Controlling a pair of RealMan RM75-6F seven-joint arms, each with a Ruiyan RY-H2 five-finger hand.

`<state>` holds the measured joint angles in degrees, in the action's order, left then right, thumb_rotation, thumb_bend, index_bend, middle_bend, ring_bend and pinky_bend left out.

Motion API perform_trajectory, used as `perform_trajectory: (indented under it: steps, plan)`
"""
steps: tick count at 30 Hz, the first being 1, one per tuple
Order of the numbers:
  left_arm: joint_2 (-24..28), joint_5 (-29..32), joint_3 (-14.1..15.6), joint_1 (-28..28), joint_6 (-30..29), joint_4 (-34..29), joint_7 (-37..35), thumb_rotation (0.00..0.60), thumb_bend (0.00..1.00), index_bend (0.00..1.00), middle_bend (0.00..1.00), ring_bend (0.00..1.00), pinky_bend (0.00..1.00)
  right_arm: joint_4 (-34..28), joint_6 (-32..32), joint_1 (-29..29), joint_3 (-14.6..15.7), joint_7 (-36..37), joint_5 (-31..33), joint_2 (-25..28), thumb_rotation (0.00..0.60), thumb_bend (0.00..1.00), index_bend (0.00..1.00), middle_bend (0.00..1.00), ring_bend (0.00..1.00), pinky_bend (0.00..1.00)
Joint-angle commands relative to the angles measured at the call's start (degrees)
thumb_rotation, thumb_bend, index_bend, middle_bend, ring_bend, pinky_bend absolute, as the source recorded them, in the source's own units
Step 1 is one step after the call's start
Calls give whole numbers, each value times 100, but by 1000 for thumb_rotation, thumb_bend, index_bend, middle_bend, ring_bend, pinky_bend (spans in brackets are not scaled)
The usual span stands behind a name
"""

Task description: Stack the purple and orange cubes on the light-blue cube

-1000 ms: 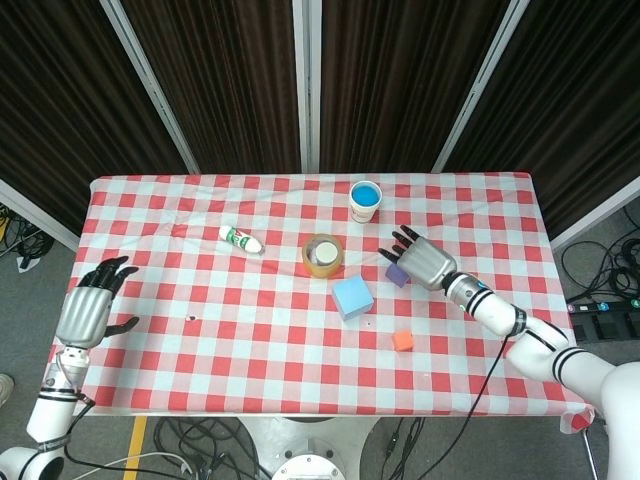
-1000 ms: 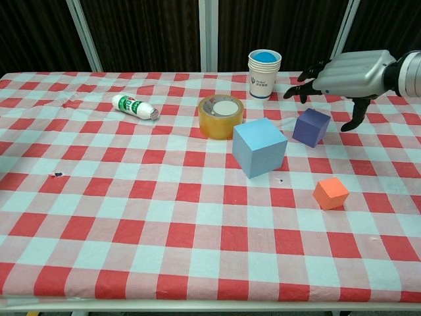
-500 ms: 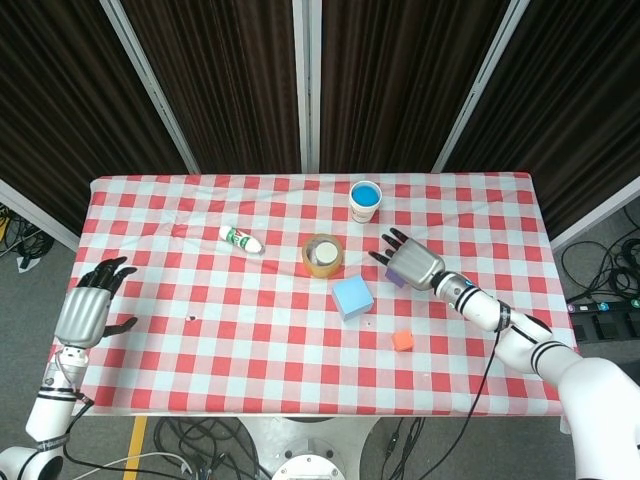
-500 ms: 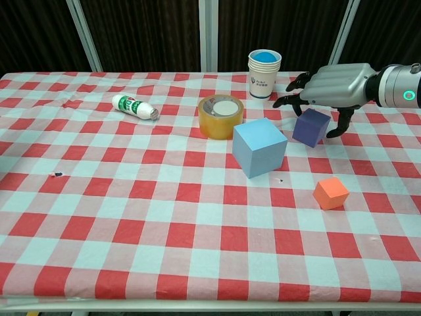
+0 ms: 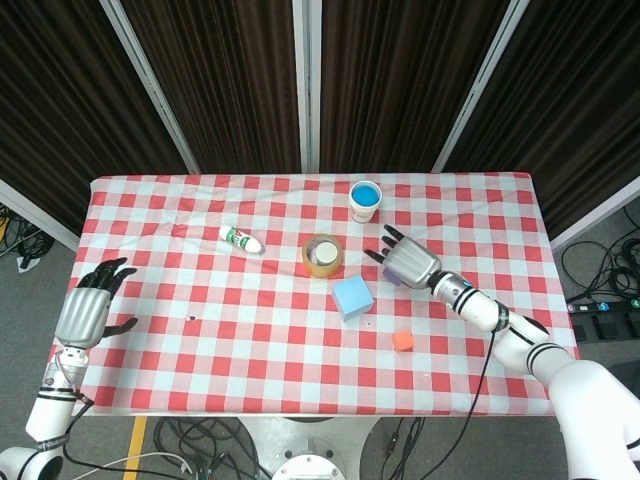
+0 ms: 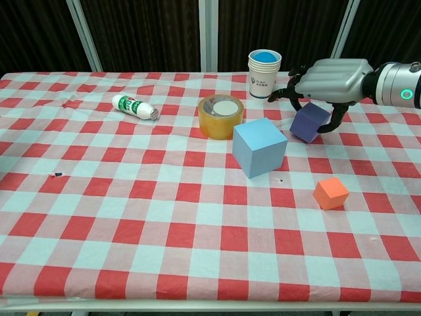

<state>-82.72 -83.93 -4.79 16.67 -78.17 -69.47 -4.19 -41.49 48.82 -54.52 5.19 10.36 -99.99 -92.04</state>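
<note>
The light-blue cube [image 6: 259, 147] [image 5: 352, 296] stands near the table's middle. My right hand [image 6: 329, 79] [image 5: 408, 263] sits on top of the purple cube [image 6: 310, 122], just right of it. Fingers wrap the cube's left side and the thumb its right, and the cube looks tilted in the grip. From the head view the hand hides most of that cube. The orange cube [image 6: 330, 193] [image 5: 402, 341] lies alone toward the front right. My left hand [image 5: 88, 312] hangs open over the table's left edge, holding nothing.
A yellow tape roll [image 6: 221, 116] lies just behind-left of the light-blue cube. A paper cup [image 6: 264, 65] with a blue inside stands behind, close to my right hand. A small white bottle [image 6: 133, 106] lies on its side at the back left.
My right hand came down and leftward onto the purple cube and its fingers closed around it; the cube now sits tilted. My left hand has not moved.
</note>
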Motion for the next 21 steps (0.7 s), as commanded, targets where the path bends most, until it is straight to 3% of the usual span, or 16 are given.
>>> perform_trajectory:
  steps: [1, 5, 10, 14, 17, 21]
  plan:
    - [3, 2, -7, 0, -8, -8, -7, 600, 111, 277, 244, 161, 285, -246, 120, -46, -40, -132, 2, 241, 600, 160, 101, 510, 159, 0]
    - [8, -10, -4, 3, -9, -17, -19, 600, 112, 277, 244, 162, 286, -1114, 54, -183, -249, -456, 181, 877, 600, 160, 104, 510, 160, 0]
    - [27, -31, -10, 0, -43, -37, -50, 600, 111, 277, 244, 161, 286, -3290, -938, -407, -795, -1836, 1207, 2229, 600, 167, 122, 521, 184, 0]
    - [60, -39, -20, 0, -62, -74, -80, 600, 111, 277, 244, 162, 286, -4807, -1197, -415, -1158, -3595, 2707, 2934, 600, 168, 160, 549, 207, 0]
    - [77, -45, -21, -6, -74, -96, -111, 600, 112, 277, 244, 161, 286, -5820, -778, -517, -1179, -4904, 4218, 3102, 600, 168, 160, 551, 220, 0]
    - [93, -75, -22, -10, -114, -132, -148, 600, 111, 277, 244, 162, 286, -6950, 219, -1043, -989, -6479, 6403, 2999, 600, 169, 160, 550, 225, 0]
